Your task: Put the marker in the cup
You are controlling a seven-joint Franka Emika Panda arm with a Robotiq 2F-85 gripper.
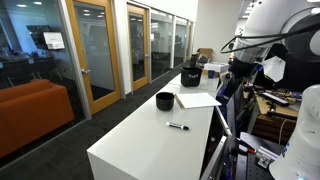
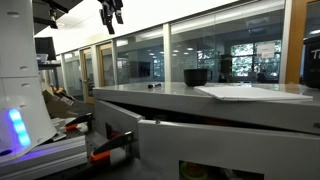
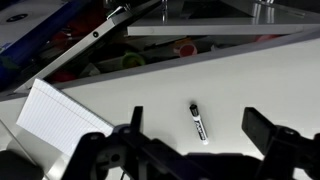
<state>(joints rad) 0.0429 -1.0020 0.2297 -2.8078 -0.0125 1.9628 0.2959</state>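
Gripper [image 3: 196,128], jaws spread wide, hovers high on the robot's side of the marker [image 3: 199,122], apparently framing it for descent; cup [image 1: 164,100] stands apart on the table [image 1: 130,140].

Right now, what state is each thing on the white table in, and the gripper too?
Thin black marker: lying flat on the white table, ungripped.
Short round black cup: upright, marker not in it.
Robotiq gripper: open, empty, high on the robot's side of the marker.
White paper sheet: lying flat.
Taller black container: upright.
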